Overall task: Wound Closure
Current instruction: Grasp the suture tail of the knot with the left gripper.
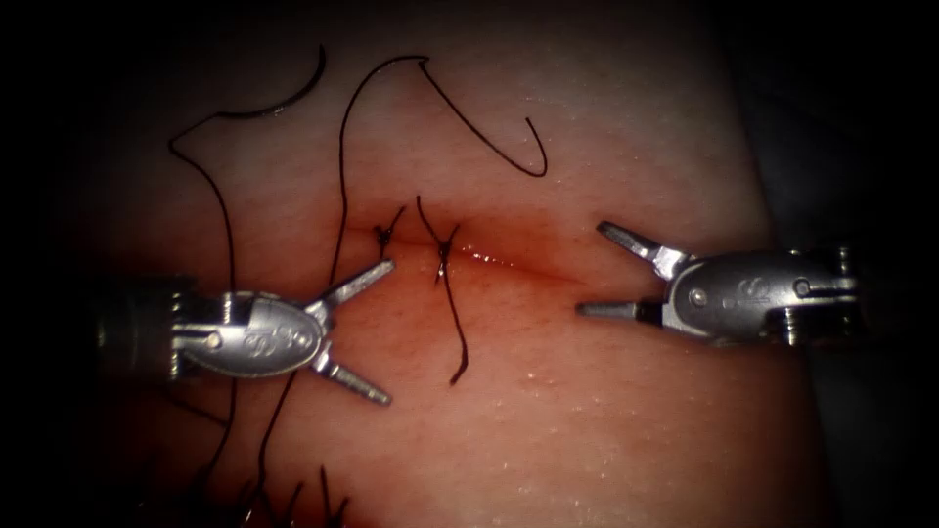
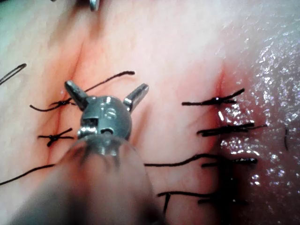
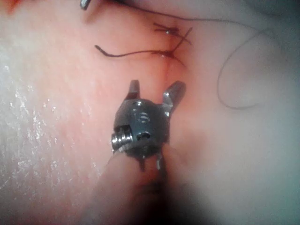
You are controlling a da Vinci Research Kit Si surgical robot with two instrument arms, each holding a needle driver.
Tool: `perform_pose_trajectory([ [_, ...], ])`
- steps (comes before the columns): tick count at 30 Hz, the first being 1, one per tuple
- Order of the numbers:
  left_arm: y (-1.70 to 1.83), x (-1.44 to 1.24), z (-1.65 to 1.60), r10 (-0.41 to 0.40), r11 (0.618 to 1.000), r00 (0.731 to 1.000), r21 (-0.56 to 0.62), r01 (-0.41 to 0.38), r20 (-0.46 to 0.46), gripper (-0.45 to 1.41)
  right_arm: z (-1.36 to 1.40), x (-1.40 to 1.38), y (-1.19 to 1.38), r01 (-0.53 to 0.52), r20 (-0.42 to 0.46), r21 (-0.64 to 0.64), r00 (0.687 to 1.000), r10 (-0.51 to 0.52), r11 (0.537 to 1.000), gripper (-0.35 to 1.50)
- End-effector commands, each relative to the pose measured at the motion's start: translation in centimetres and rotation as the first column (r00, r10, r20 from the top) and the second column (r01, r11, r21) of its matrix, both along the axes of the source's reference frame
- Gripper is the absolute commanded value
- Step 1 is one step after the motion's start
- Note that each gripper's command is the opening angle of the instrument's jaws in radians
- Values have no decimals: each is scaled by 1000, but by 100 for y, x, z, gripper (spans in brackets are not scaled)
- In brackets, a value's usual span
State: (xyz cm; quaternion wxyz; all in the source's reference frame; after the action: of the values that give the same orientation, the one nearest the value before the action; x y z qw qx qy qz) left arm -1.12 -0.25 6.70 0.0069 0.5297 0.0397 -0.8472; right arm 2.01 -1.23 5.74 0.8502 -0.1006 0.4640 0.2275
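The cut (image 1: 509,262) runs across the tissue (image 1: 587,420), with red fluid along it. Two knotted stitches (image 1: 386,235) (image 1: 445,250) close its left end; a thread tail (image 1: 457,337) trails from the second. My left tool (image 1: 388,330) sits just left of the stitches, jaws open and holding nothing. My right tool (image 1: 591,268) stands at the cut's right end, also open and holding nothing. The curved needle (image 1: 293,93) lies loose on the tissue, far up and to the left, not in the tissue. Its thread (image 1: 227,254) loops down the left side. The wrist views show the left tool (image 2: 107,86) and the right tool (image 3: 155,86) with jaws spread.
A second loop of thread (image 1: 469,112) lies on the tissue beyond the cut, ending in a hook. Several older stitches (image 2: 225,127) cross another cut beside the left tool. Thread ends (image 1: 293,499) gather at the near left edge. The tissue's edge (image 1: 773,205) falls away behind the right tool.
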Motion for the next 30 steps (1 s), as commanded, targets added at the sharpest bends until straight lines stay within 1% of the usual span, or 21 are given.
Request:
perform_pose_trajectory([
  [1,-3,-9,8,22,1000,1000,-4,-22,-3,84,7,7,-2,1,-1,0,1000,-1,1000,140],
  [5,-8,-24,18,96,995,995,-30,-96,-2,73,7,8,-3,0,-1,-1,1000,0,1000,140],
  [6,-9,-30,26,112,993,994,-33,-112,1,64,6,9,-4,0,-1,-1,1000,0,1000,140],
  [7,-9,-32,28,116,993,993,-34,-116,2,59,6,9,-4,0,-1,-1,1000,0,1000,141],
  [9,-8,-36,39,132,990,991,-46,-132,-2,42,6,10,-5,1,-2,-2,1000,-1,1000,141],
  [13,-4,-37,52,150,987,988,-45,-151,-28,32,6,10,-7,4,0,-8,1000,-4,1000,141],
  [21,-2,-44,66,177,981,982,-70,-181,-60,32,7,13,-9,4,0,-10,1000,-4,1000,141],
  [28,-7,-47,59,196,974,979,-107,-202,-63,32,8,13,-11,6,2,-11,1000,-6,1000,143],
  [29,-8,-48,58,198,972,978,-112,-205,-63,24,9,13,-11,6,2,-12,1000,-6,1000,143],
  [30,-8,-48,57,203,970,977,-122,-210,-63,21,9,14,-11,5,2,-12,1000,-5,1000,143],
])
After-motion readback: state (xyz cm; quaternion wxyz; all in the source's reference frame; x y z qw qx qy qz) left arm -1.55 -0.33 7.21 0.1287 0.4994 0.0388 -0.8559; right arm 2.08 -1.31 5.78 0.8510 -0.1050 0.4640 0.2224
